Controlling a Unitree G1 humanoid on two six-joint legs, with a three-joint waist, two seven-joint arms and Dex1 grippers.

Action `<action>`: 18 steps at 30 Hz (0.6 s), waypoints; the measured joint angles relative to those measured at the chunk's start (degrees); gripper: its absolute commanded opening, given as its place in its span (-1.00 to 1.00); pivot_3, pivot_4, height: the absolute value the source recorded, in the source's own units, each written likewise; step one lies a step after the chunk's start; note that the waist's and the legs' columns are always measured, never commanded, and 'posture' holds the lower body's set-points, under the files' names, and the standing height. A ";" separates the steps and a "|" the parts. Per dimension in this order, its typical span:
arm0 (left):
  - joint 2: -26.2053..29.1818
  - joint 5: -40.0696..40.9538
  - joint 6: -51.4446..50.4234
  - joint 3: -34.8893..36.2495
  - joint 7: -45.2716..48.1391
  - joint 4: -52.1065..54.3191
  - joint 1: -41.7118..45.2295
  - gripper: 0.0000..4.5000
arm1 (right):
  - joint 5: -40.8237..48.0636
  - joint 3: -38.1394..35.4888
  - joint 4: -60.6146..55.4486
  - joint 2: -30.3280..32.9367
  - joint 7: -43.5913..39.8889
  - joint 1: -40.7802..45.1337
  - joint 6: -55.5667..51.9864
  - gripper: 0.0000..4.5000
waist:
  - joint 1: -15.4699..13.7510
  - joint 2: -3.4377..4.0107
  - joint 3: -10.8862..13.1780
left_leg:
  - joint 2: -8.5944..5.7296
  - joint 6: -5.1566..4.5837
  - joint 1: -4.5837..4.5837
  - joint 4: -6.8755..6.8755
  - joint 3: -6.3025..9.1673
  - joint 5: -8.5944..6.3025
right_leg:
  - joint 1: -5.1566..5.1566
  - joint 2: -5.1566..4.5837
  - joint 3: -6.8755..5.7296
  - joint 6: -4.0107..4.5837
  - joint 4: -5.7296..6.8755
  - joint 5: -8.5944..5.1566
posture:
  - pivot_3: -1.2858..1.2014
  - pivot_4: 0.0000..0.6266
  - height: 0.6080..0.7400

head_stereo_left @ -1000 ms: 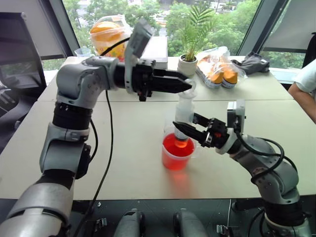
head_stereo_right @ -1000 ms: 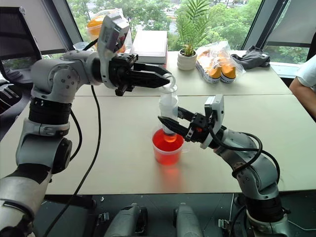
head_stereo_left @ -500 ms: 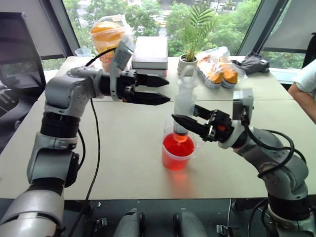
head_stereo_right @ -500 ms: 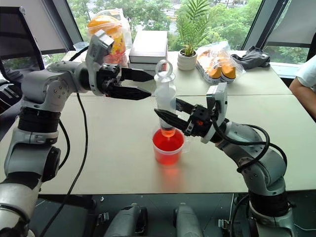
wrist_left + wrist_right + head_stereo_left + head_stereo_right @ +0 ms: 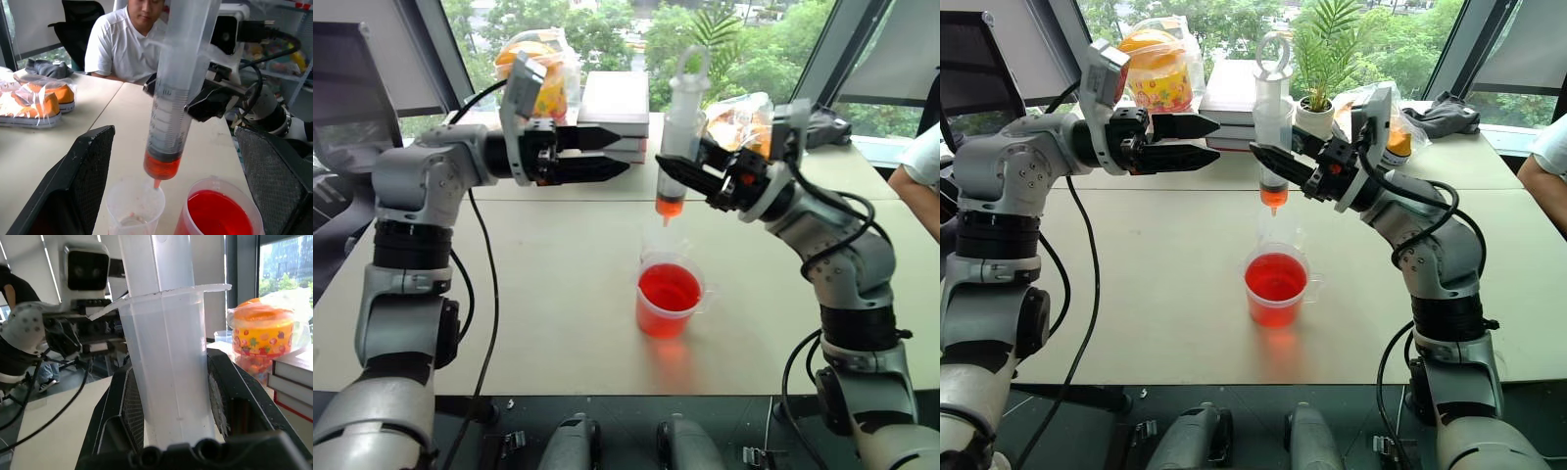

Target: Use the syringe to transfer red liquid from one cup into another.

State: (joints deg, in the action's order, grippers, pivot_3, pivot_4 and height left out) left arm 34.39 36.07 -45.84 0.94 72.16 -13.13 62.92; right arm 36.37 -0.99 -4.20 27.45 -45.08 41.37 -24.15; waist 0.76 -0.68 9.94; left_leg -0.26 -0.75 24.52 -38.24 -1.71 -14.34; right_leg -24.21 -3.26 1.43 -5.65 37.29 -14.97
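Syringe [image 5: 1273, 127] hangs above colourless cup [image 5: 134, 205], beside beaker's rim [image 5: 1276, 259].

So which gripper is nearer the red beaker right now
Right. The right gripper holds the syringe above and just behind the red beaker; the left gripper hangs open, farther off to the left.

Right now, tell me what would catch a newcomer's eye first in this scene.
The syringe stands out: held upright in the shut right gripper above the table, its orange-red tip hanging over the narrow clear cup. Just in front sits the beaker of bright red liquid. The left gripper hovers open, level with the syringe barrel and apart from it.
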 measured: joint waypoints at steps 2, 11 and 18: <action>0.00 0.21 -0.16 0.02 -0.23 0.83 -0.15 0.79 | -3.12 0.87 4.61 -1.17 -1.64 -0.04 3.58 -0.35 | 0.02 0.00 0.00 | 0.00 0.01 0.00 0.00 0.00 0.00 | 0.00 0.00 0.00 0.00 0.01 0.00 | 0.03 -0.52 1.00; -5.88 -0.71 2.31 -0.13 -3.47 -3.27 3.51 0.79 | -8.52 1.71 11.30 -3.99 -3.83 -1.23 9.74 -0.35 | -0.04 0.00 0.00 | -0.01 0.03 0.00 0.00 0.00 0.02 | -0.01 -0.02 0.00 0.00 0.02 0.00 | 0.03 -0.52 1.00; -10.98 -3.51 5.46 -0.18 -6.50 -11.10 8.50 0.79 | -9.44 1.70 11.28 -4.48 -3.79 -1.99 9.97 -0.35 | 0.14 0.01 0.00 | 0.00 0.03 0.00 0.02 0.00 0.02 | -0.03 0.00 0.00 0.00 0.03 0.00 | 0.03 -0.52 1.00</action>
State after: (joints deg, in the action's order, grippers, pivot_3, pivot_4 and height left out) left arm 23.41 32.56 -40.38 0.76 65.66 -24.23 71.42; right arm 26.93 0.71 7.09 22.97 -48.88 39.38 -14.18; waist 0.91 -0.68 9.94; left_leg -0.26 -0.72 24.52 -38.22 -1.72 -14.33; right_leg -24.24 -3.27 1.43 -5.66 37.32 -14.97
